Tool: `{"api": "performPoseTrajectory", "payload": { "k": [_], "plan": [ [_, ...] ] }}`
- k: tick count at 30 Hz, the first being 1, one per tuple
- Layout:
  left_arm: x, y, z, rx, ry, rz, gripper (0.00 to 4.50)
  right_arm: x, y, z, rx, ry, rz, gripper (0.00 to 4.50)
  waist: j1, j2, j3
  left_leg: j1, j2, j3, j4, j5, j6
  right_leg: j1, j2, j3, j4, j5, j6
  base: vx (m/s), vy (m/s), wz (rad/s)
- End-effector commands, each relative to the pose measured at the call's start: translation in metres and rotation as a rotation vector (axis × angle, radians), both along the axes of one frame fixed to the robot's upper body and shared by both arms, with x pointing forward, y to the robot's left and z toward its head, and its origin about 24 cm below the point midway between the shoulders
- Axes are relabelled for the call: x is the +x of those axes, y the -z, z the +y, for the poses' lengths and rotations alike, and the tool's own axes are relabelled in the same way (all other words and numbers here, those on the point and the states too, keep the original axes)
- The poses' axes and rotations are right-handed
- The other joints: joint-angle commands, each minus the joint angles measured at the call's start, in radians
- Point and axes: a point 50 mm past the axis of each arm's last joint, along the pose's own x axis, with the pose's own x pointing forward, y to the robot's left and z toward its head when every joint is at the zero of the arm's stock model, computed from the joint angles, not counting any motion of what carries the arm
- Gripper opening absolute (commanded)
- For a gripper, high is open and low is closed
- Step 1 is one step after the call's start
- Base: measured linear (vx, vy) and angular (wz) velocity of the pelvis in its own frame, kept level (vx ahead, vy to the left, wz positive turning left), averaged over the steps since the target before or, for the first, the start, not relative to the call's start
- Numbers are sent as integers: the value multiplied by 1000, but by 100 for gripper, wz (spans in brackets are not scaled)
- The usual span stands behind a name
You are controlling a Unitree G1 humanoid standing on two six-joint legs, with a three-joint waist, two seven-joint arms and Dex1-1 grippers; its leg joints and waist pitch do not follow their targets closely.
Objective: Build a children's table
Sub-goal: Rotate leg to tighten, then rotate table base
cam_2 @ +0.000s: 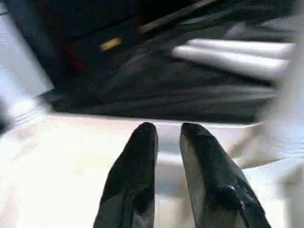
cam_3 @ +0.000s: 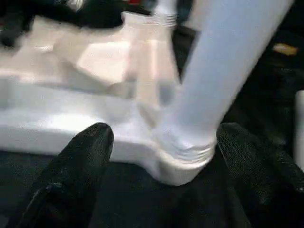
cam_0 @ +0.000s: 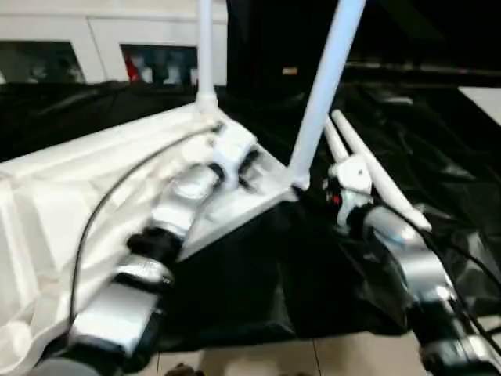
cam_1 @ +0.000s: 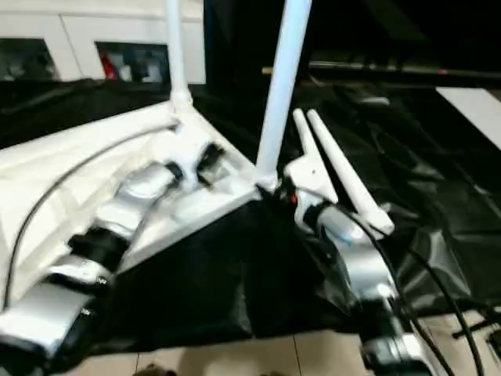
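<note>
White leg (cam_3: 223,76) between wide right jaws; head view hides gap.

Work surface: large table under crinkled glossy black plastic sheeting (cam_0: 438,172).
Background: white cabinet with dark glass doors (cam_0: 102,39), behind the table.
Floor: pale tiles (cam_0: 258,359), nearest edge.

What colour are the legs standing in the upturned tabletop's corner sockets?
White; the nearer leg shows best in the left eye view.

A lab or workshop room: a black-draped tabletop (cam_0: 438,180), a white glass-door cabinet (cam_0: 102,47) behind it, pale floor tiles (cam_0: 258,356).
</note>
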Motion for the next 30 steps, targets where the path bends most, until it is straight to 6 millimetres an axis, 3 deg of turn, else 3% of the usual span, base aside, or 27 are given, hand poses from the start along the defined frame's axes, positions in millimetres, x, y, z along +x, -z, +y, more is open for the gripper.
{"api": "performPoseTrajectory", "payload": {
  "k": [1, 2, 3, 4, 5, 6, 7, 9, 10, 11, 12, 14, 15, 16, 17, 18, 22, 24, 26, 30],
  "plan": [
    [2, -9, 13, 13, -69, -20, 137, -3, 1, 1, -14, -30, 26, 388, 1, 9, -70, 19, 44, -26, -67, -183, 44, 53, -59, 46, -66, -116, -221, 0, 0, 0],
    [3, -13, 30, 35, -134, -30, 137, -4, 8, 1, -38, -31, 66, 388, 1, 10, -69, 19, 44, -26, -68, -189, 38, 52, -59, 47, -68, -125, -220, 0, 0, 0],
    [2, -17, 51, 67, -209, -39, 142, -5, 16, 0, -77, -23, 106, 388, -2, 1, -69, 19, 49, -29, -71, -196, 23, 53, -58, 45, -64, -135, -220, 0, 0, 0],
    [1, -19, 58, 77, -234, -43, 150, -5, 18, 0, -88, -18, 118, 388, -3, 6, -67, 16, 46, -29, -72, -196, 19, 54, -58, 45, -63, -144, -217, 0, 0, 0],
    [-4, -23, 88, 123, -335, -54, 171, -5, 27, 0, -127, 3, 165, 388, -8, 9, -68, 19, 47, -31, -73, -211, -1, 50, -60, 46, -61, -167, -211, 0, 0, 0],
    [-8, -24, 101, 153, -371, -52, 171, -4, 29, 1, -139, 14, 172, 388, -12, 5, -66, 17, 45, -30, -74, -212, -2, 49, -56, 46, -65, -174, -208, 0, 0, 0],
    [-9, -25, 104, 164, -381, -51, 177, -3, 30, 2, -139, 18, 174, 388, -15, 11, -65, 21, 43, -28, -73, -215, -9, 44, -55, 47, -67, -183, -205, 0, 0, 0],
    [-14, -26, 115, 202, -413, -50, 192, -2, 31, 3, -137, 33, 179, 388, -16, 12, -65, 20, 44, -28, -74, -207, -16, 44, -55, 48, -65, -169, -206, 0, 0, 0],
    [-38, -31, 159, 361, -548, -34, 204, 7, 37, 11, -101, 82, 225, 388, -14, 16, -70, 27, 53, -32, -74, -202, -21, 39, -65, 49, -56, -147, -220, 0, 0, 0],
    [-38, -31, 160, 364, -551, -33, 204, 7, 37, 12, -100, 83, 227, 388, -25, 12, -66, 14, 48, -31, -78, -193, -19, 45, -57, 48, -54, -144, -218, 0, 0, 0],
    [-45, -34, 169, 383, -576, -26, 204, 10, 40, 14, -106, 90, 238, 388, -23, 19, -68, 26, 49, -29, -76, -203, -30, 37, -57, 47, -56, -150, -221, 0, 0, 0],
    [-52, -36, 177, 389, -602, -17, 204, 12, 43, 17, -118, 94, 243, 388, -18, 19, -66, 30, 47, -26, -74, -207, -38, 35, -56, 49, -57, -136, -227, 0, 0, 0],
    [-66, -38, 191, 418, -649, 7, 204, 18, 46, 24, -122, 97, 255, 388, -15, 19, -64, 28, 44, -25, -76, -210, -37, 36, -53, 50, -58, -133, -229, 0, 0, 0],
    [-66, -38, 191, 418, -649, 7, 204, 18, 46, 24, -122, 97, 255, 388, -15, 19, -65, 22, 47, -29, -78, -204, -43, 39, -60, 50, -51, -123, -237, 0, 0, 0],
    [-78, -39, 203, 445, -681, 42, 204, 23, 47, 31, -119, 100, 258, 388, -12, 19, -67, 29, 47, -26, -75, -207, -47, 35, -60, 49, -52, -125, -236, 0, 0, 0],
    [-79, -39, 204, 448, -683, 47, 204, 23, 47, 32, -119, 100, 258, 388, -17, 19, -63, 23, 46, -28, -78, -212, -46, 36, -59, 50, -52, -131, -237, 0, 0, 0],
    [-102, -27, 226, 527, -700, 196, 204, 34, 47, 43, -121, 124, 252, 388, -17, 22, -60, 28, 44, -30, -83, -278, -66, 31, -59, 51, -60, -204, -216, 0, 0, 0],
    [-105, -24, 228, 538, -695, 220, 204, 35, 46, 45, -122, 125, 251, 388, -21, 22, -57, 28, 43, -33, -86, -319, -70, 29, -61, 52, -67, -263, -206, 0, 0, 0],
    [-115, -19, 233, 573, -702, 282, 204, 39, 46, 48, -126, 129, 247, 388, -21, 30, -57, 32, 44, -35, -86, -340, -77, 26, -61, 53, -68, -274, -198, 0, 0, 0],
    [-120, -19, 237, 601, -723, 297, 204, 41, 47, 49, -129, 135, 246, 388, -22, 27, -56, 34, 44, -36, -87, -374, -79, 22, -58, 52, -72, -297, -195, 0, 0, 0]
  ]
}}
